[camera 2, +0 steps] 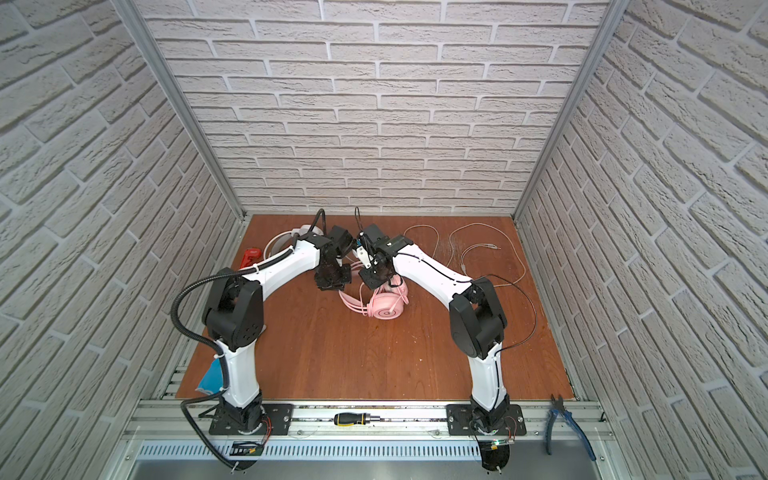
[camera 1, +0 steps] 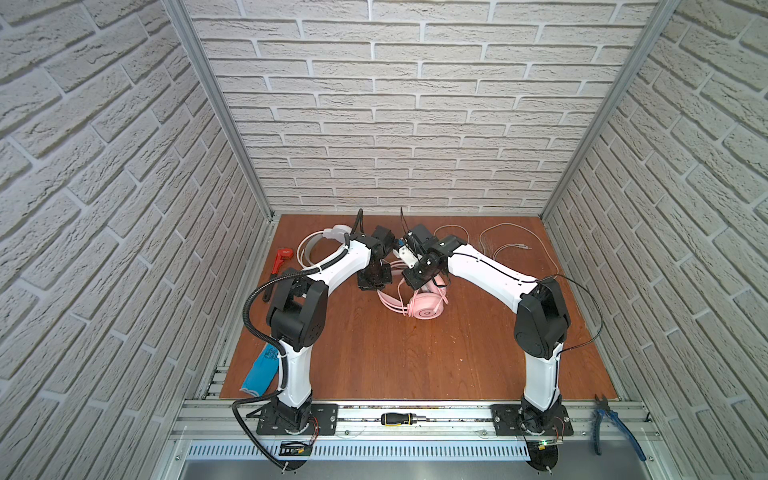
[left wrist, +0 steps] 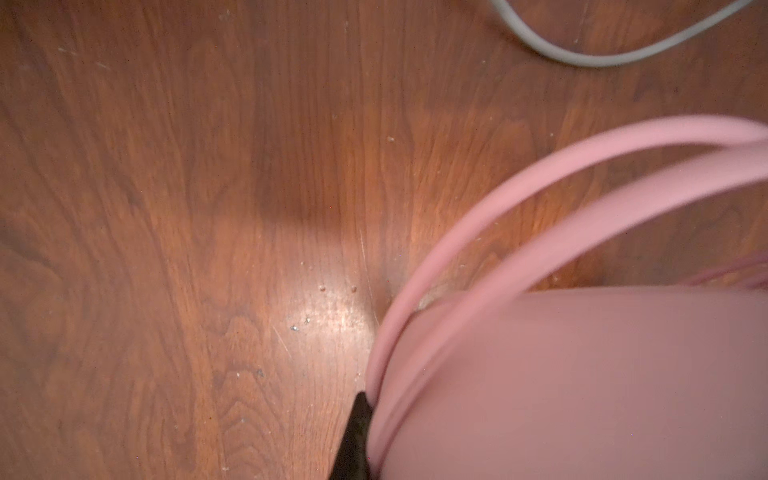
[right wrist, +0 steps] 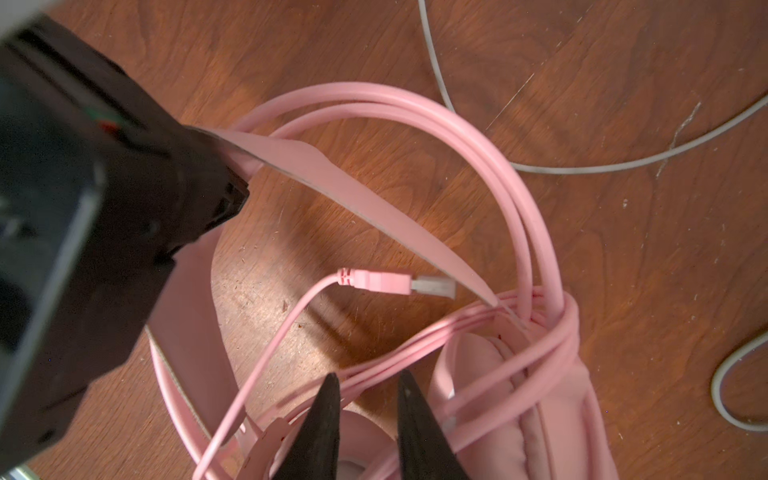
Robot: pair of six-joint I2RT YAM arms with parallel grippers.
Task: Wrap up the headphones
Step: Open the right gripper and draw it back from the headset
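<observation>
Now, your left end effector [right wrist: 235,178] is clamped tight on the strap of the pink headphones [camera 1: 426,309], which lie mid-counter [camera 1: 395,365] between both arms. Your right end effector [right wrist: 368,374] stands a little apart, its two fingers straddling strands of the pink cable [right wrist: 571,328] without pinching them. That cable loops around an earcup, and its plug [right wrist: 378,282] lies loose. The white headphones [camera 1: 337,230] sit far left, behind your left arm, and their white cable [right wrist: 582,169] sprawls toward the right.
</observation>
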